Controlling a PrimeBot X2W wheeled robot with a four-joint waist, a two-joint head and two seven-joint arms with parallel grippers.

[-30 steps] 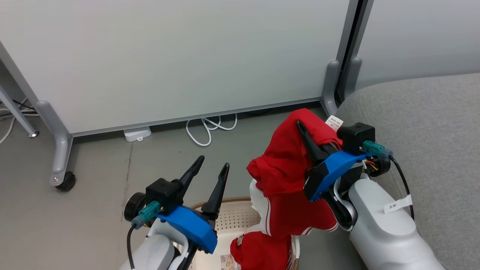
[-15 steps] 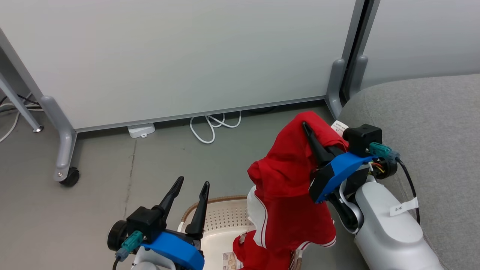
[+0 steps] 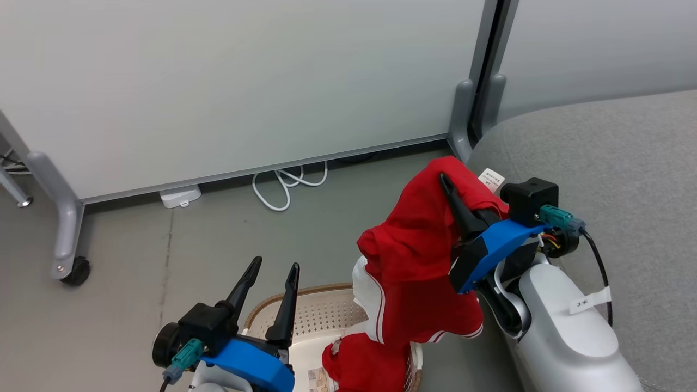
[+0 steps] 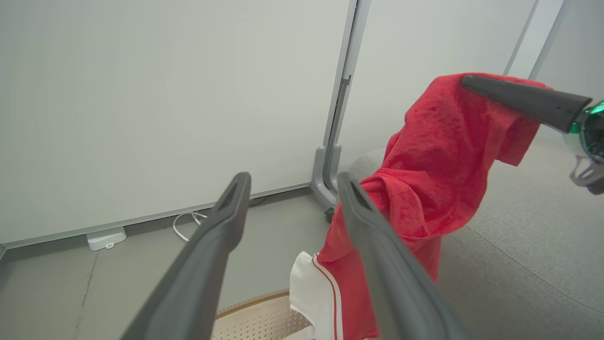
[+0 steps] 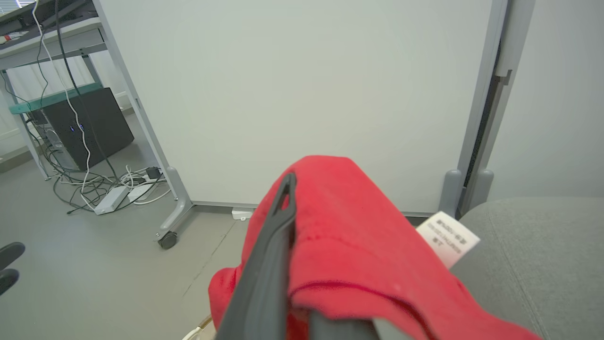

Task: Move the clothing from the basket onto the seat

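Note:
A red garment of the clothing (image 3: 414,256) with white trim hangs over my right gripper (image 3: 449,188), which is shut on it above the basket's right side. One dark finger (image 5: 283,208) lies along the fabric (image 5: 349,222), and a white care label (image 5: 447,238) sticks out. More red clothing (image 3: 365,365) lies in the cream basket (image 3: 321,310) at the bottom of the head view. My left gripper (image 3: 272,269) is open and empty over the basket's left rim, and its own view shows it (image 4: 292,182) beside the hanging garment (image 4: 439,156). The grey seat (image 3: 626,163) lies just right of my right gripper.
Pale partition panels stand behind on grey feet (image 3: 463,120), one with a caster (image 3: 73,269). A white cable loop (image 3: 283,188) and a white adapter (image 3: 179,196) lie on the grey floor. A desk with cables and a dark box (image 5: 89,127) stands far left in the right wrist view.
The head camera has shifted. My left gripper has dropped lower and back over the basket, still open. My right gripper keeps the red garment raised, a little closer to the seat's edge.

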